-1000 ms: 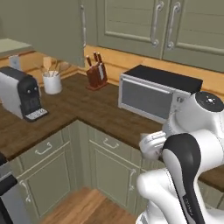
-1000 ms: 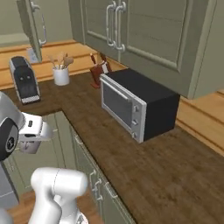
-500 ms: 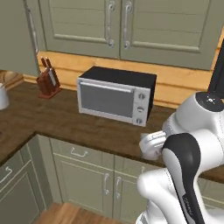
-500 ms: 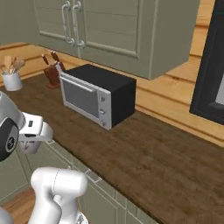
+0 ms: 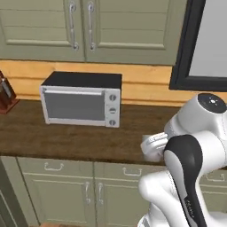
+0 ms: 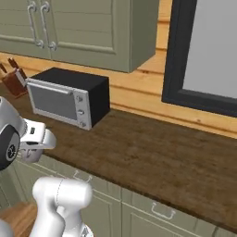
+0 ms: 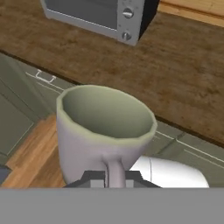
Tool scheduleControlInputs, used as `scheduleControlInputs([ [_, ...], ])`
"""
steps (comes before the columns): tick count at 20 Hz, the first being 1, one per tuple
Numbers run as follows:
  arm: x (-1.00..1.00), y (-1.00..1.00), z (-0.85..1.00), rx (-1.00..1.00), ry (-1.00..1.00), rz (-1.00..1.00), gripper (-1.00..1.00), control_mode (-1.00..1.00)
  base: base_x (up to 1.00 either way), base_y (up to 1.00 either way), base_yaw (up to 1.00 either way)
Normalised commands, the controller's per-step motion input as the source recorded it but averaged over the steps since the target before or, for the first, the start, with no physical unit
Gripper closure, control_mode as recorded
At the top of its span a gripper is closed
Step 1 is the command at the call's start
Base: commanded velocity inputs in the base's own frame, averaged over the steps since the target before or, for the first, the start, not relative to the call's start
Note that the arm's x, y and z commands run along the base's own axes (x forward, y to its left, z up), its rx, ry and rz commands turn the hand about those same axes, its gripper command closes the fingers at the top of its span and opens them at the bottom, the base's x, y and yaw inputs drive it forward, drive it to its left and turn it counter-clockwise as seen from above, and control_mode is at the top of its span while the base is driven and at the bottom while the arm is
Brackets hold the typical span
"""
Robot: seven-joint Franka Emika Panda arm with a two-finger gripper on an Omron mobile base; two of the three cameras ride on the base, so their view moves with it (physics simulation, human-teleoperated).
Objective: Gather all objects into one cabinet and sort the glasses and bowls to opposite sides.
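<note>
Nearest in the hand view, the gripper (image 7: pixel 114 178) is clamped on the handle of a grey mug (image 7: pixel 103 133), its two dark fingertips (image 7: pixel 92 178) pinching the handle from either side. The mug sits upright with its open mouth facing the camera and its inside bare. It hangs out in front of the wooden counter (image 7: pixel 175 65), on the near side of the counter's front edge and over the olive base cabinets (image 7: pixel 26 94) and the wood floor below.

Farther on, a silver-fronted microwave (image 5: pixel 82 98) with a black top stands on the counter against the pale wood backsplash. To the microwave's left, at the picture's edge, is what looks like a knife block (image 5: pixel 5 94), though only a sliver shows. Directly above the microwave hang olive-green wall cabinets (image 5: pixel 88 29) with pale bar handles, doors shut. To the microwave's right, higher on the wall, is a dark-framed window (image 6: pixel 203 51).
</note>
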Motion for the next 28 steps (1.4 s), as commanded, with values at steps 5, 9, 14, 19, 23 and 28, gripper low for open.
scheduleControlInputs([
  [5, 0.0, 0.0, 0.0, 0.0, 0.0, 0.0, 1.0, 1.0, -0.27, 0.0, -0.48],
  [9, 0.0, 0.0, 0.0, 0.0, 0.0, 0.0, 1.0, 1.0, -0.02, 0.0, -0.53],
  [14, 0.0, 0.0, 0.0, 0.0, 0.0, 0.0, 1.0, 1.0, 0.16, 0.0, -0.55],
  [19, 0.0, 0.0, 0.0, 0.0, 0.0, 0.0, 1.0, 1.0, 0.15, -0.02, -0.54],
  [23, 0.0, 0.0, 0.0, 0.0, 0.0, 0.0, 1.0, 1.0, 0.2, -0.1, -0.51],
  [28, 0.0, 0.0, 0.0, 0.0, 0.0, 0.0, 1.0, 1.0, 0.23, -0.18, -0.5],
])
